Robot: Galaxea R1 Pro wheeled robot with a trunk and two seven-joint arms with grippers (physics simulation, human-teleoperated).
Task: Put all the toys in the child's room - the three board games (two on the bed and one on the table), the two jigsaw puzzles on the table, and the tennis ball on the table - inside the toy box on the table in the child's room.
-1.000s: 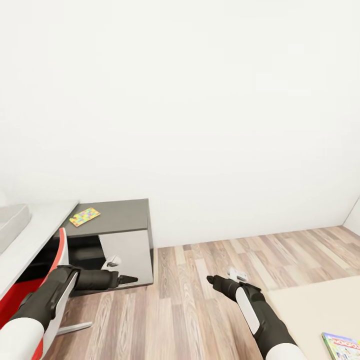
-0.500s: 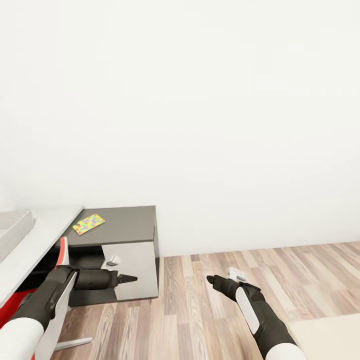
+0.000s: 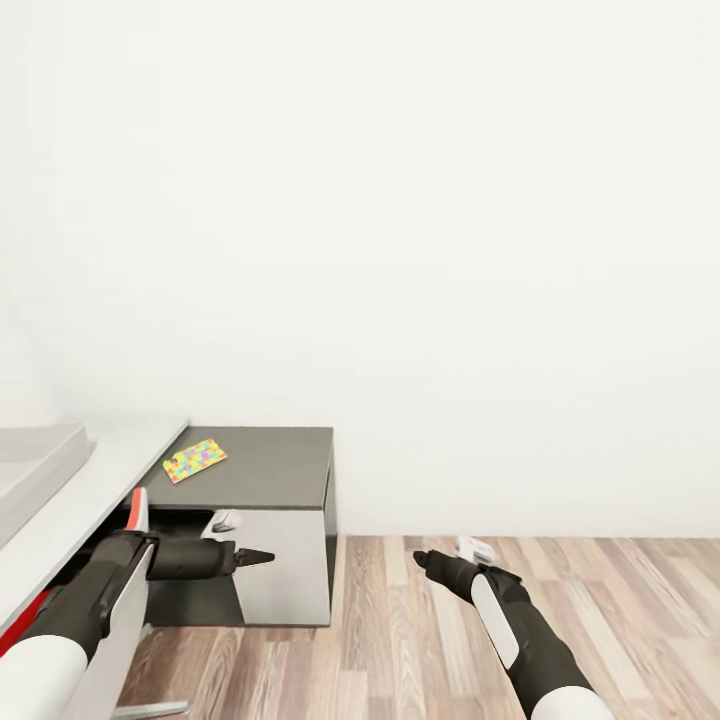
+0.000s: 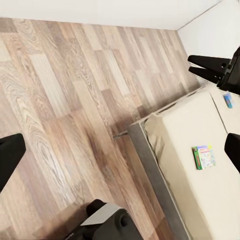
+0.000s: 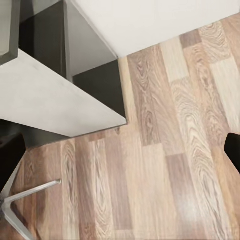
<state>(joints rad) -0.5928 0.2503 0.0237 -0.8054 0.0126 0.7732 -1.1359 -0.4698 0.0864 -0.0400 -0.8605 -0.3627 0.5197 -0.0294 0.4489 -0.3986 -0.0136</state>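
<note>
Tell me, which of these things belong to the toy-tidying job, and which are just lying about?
Job:
multicoloured flat square jigsaw puzzle
pale-green printed board game box
small blue board game box
beige bed
long light-grey table
dark-grey side desk

Lying about:
red-edged chair
wood-plank floor

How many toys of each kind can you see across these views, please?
Board games: 2 (green-covered game, small blue game, both on the bed)
Jigsaw puzzles: 1 (jigsaw puzzle on the dark side desk)
Total: 3
</note>
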